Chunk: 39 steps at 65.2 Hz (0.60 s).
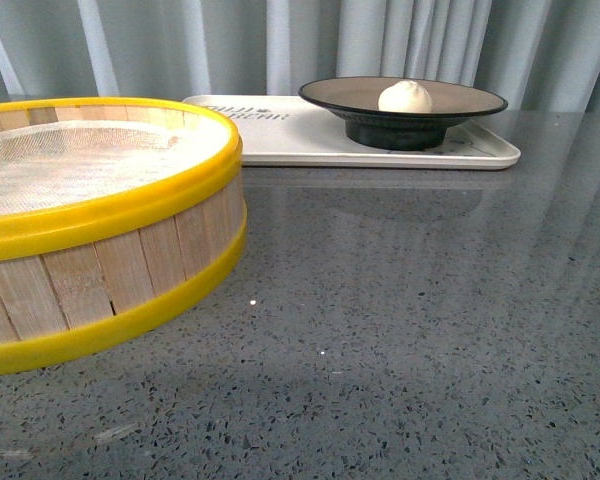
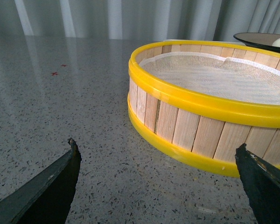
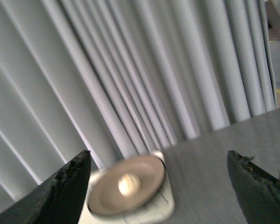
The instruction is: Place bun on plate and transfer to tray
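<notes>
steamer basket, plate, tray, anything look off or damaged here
One slat on the steamer basket is chipped near its lower edge. The bun sits upright on the plate, which rests level on the tray. The steamer basket stands flat on the table beside it, cloth liner in place, other slats intact.

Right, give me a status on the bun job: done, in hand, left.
Done: the bun sits on the plate, and the plate stands on the tray, beside the steamer basket. In hand: nothing; the left pincer and right pincer are both open and empty. Left: nothing visible; the job looks complete.
</notes>
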Each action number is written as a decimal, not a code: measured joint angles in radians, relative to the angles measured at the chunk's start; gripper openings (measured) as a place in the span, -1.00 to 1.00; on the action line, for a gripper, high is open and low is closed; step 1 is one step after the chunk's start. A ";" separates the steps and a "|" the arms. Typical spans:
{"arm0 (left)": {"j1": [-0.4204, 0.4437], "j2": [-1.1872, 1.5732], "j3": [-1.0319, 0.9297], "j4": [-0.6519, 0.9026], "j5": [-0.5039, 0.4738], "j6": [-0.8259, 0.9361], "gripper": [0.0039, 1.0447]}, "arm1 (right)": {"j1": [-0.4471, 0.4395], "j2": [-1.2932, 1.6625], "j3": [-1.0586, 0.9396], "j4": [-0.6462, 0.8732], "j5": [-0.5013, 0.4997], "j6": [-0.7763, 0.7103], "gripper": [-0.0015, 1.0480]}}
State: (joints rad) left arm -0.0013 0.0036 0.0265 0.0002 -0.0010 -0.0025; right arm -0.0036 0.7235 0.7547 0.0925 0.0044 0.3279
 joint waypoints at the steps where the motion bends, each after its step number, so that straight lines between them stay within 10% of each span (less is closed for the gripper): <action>1: 0.000 0.000 0.000 0.000 0.000 0.000 0.88 | 0.002 -0.019 -0.016 -0.035 -0.003 -0.065 0.48; 27: 0.000 0.000 0.000 0.000 0.000 0.000 0.88 | 0.002 -0.233 -0.432 0.078 -0.005 -0.317 -0.96; 39: 0.000 0.000 0.000 0.000 0.000 0.000 0.88 | 0.002 -0.296 -0.529 0.100 -0.005 -0.323 -0.97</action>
State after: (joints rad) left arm -0.0013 0.0036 0.0269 0.0002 -0.0010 -0.0025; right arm -0.0013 0.4274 0.2260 0.1925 -0.0006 0.0048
